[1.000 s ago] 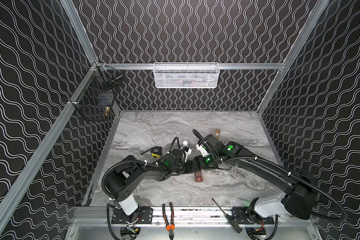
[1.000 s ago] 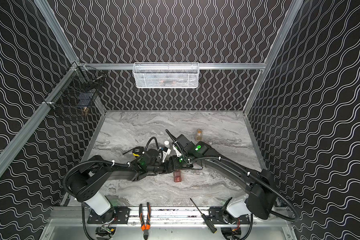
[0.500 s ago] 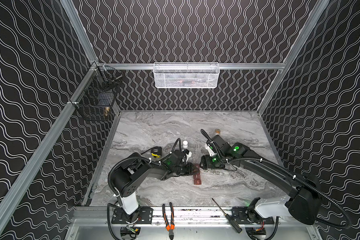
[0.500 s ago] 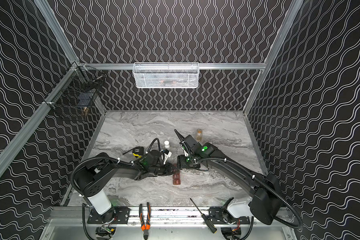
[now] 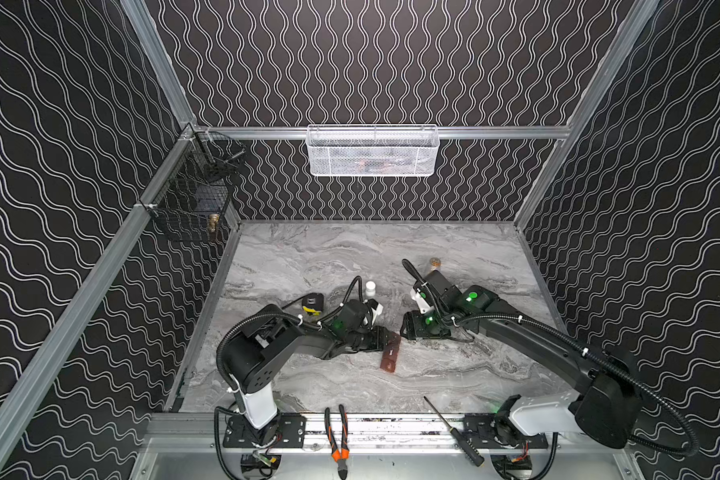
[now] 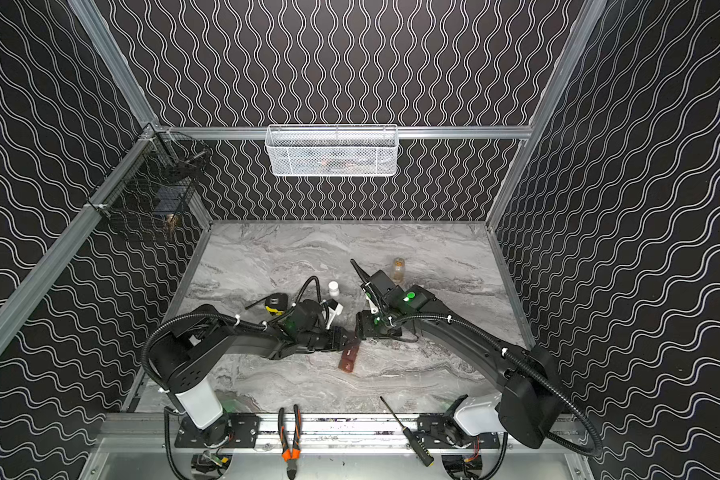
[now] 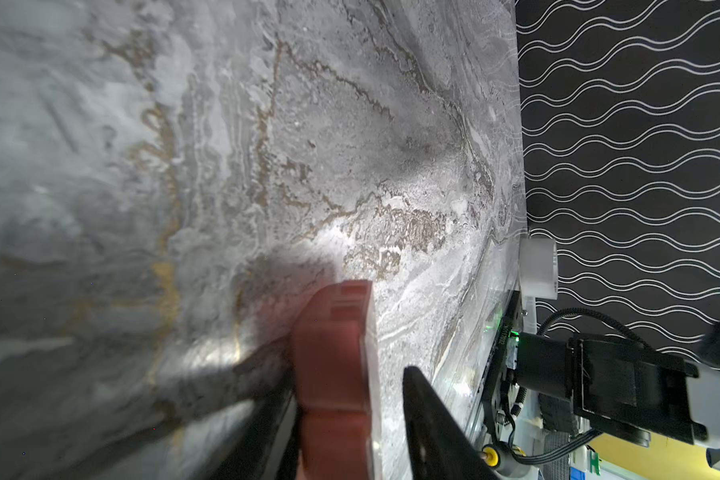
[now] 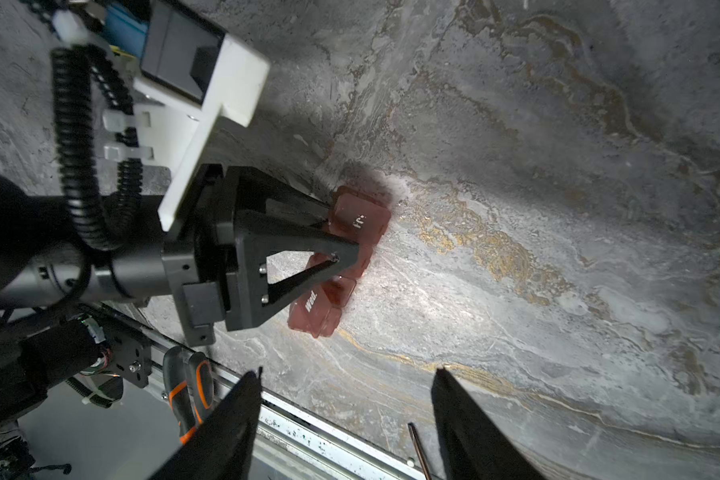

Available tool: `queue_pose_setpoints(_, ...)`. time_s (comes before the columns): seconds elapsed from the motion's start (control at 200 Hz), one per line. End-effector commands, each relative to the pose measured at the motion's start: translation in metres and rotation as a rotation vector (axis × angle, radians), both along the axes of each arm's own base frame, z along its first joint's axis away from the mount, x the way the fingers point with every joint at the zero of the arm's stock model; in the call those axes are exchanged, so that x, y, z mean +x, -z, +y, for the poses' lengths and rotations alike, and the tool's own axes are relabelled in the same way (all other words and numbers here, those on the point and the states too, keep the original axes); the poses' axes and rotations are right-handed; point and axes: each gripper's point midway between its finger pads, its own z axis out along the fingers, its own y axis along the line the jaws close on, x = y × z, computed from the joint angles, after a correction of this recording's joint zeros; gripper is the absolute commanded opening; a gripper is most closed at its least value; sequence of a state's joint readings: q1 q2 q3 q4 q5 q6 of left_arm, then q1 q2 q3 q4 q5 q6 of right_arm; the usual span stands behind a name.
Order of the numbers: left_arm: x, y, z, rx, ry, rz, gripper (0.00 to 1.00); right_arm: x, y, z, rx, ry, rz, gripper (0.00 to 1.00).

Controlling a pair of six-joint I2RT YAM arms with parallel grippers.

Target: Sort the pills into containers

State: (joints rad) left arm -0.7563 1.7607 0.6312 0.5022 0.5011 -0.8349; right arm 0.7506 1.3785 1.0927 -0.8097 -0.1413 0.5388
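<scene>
**Left gripper (image 8: 341, 232) hides part of containers (image 8: 360, 220)**

The left gripper covered the middle of the containers, which lay near the centre of the marble table (image 5: 333, 257). Nothing could be made out through their closed reddish lids. Its jaws straddled them, slightly parted, one finger clear. The right gripper (image 8: 348, 370) hung nearby, jaws spread wide, empty.

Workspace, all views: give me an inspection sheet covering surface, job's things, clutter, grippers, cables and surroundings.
surface: grey marble tabletop, no loose pills seen.
job's things: containers, reddish strip lying flat, lids look shut.
clutter: white bottle, amber bottle, tape measure; pliers and screwdriver at the front edge.
grippers: left gripper jaws astride the containers, gap on one side; right gripper open, empty.
cables: black sleeved cables along both arms.
surroundings: white mesh basket at the back, black wire basket on a side wall.
</scene>
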Motion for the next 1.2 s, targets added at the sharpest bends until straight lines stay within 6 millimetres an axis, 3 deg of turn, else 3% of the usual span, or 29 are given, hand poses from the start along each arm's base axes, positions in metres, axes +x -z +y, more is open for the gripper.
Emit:
queue_pose_setpoints(0.0,-0.002,0.013,0.013,0.066,-0.021,0.018,0.48,0.002,-0.001,0.002,0.007,-0.002,-0.002,0.67)
queue_pose_setpoints(0.43,0.002,-0.015,0.025,0.071,-0.041,-0.040,0.68,0.003,0.006,-0.002,0.009,0.033,0.020,0.67)
queue_pose_setpoints(0.846,-0.013,-0.010,0.034,0.113,0.011,-0.027,0.69,-0.003,0.026,0.002,0.009,0.026,0.074,0.67)
queue_pose_setpoints(1.191,-0.021,-0.011,0.044,0.149,0.020,-0.032,0.61,-0.004,0.036,0.002,-0.002,0.019,0.094,0.67)
